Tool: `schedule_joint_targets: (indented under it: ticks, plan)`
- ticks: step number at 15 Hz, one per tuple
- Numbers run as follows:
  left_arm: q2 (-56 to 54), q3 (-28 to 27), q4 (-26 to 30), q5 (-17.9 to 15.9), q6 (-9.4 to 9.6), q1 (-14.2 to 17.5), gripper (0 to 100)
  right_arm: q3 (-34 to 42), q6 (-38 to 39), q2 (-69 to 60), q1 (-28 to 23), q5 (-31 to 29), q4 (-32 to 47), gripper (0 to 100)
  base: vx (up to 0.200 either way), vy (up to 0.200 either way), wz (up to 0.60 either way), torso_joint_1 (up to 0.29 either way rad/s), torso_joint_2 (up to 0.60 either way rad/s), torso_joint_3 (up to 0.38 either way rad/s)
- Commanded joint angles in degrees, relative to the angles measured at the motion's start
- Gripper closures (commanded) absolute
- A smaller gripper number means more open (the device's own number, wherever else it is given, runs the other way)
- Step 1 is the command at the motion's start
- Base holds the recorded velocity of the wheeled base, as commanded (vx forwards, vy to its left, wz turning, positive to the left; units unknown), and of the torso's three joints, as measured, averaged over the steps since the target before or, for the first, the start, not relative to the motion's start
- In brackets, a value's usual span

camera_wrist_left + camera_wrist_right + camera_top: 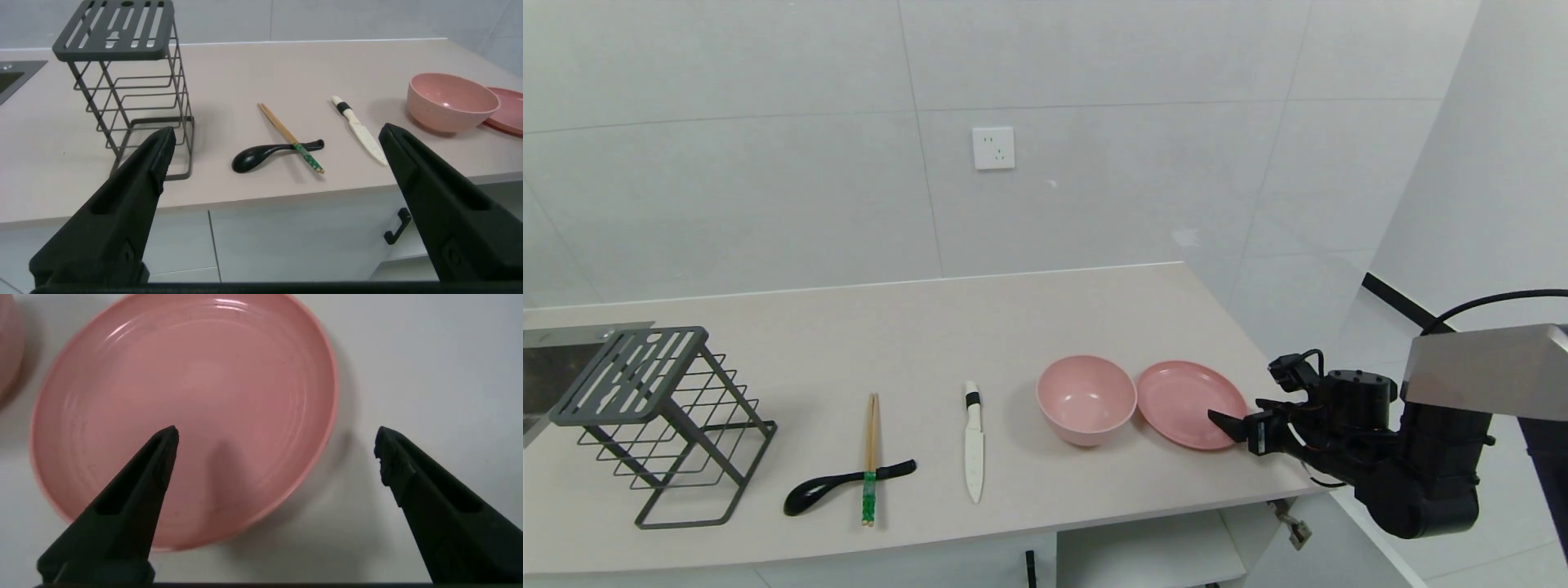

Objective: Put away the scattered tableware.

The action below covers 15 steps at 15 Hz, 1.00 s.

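Scattered on the beige counter [1013, 327] lie a pink bowl [1086, 398], a pink plate [1188, 403], a white knife [973, 441], wooden chopsticks [872, 457] and a black spoon [845, 483] under the chopsticks. My right gripper [1229, 425] hovers open at the plate's near right rim. In the right wrist view the plate [188, 400] lies below that gripper [275, 437], nothing held. My left gripper [275, 135] is open, back from the counter's front edge, facing the spoon [274, 153], chopsticks [290, 137], knife [359, 131] and bowl [452, 100].
A grey wire dish rack [662, 416] stands at the counter's left, also in the left wrist view [127, 77]. A sink corner [556, 367] sits behind it. A tiled wall with a socket [994, 148] backs the counter. The counter ends just right of the plate.
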<state>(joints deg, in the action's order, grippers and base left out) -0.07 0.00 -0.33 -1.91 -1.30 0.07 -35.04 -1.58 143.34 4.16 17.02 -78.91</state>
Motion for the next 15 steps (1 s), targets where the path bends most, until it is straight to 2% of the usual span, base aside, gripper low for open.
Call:
schedule_joint_targets:
  ticks: [1,8,9,13,15]
  plan:
    - [0.1,0.0,0.0,0.0,-0.01,0.0,0,-1.4,0.0,1.5,0.1,0.0,0.1,0,0.0,0.0,0.0,0.0,0.0,0.0]
    - [0.1,0.0,0.0,0.0,-0.01,0.0,0,-4.0,0.4,2.8,2.2,0.0,0.1,0,0.0,0.0,0.0,0.0,0.0,0.0]
    - [0.1,0.0,0.0,0.0,-0.1,0.0,0,-4.0,0.6,2.8,2.3,-0.1,0.1,100,0.0,0.0,0.0,0.0,0.0,0.0]
    - [0.1,0.0,0.0,0.1,-0.01,0.0,0,-4.2,1.1,2.7,1.6,-4.3,2.3,100,0.0,0.0,0.0,0.0,0.0,0.0]
    - [0.1,0.0,0.0,0.1,-0.01,0.0,0,-5.1,2.9,2.6,0.9,-4.5,2.2,100,0.0,0.0,0.0,0.0,0.0,0.0]
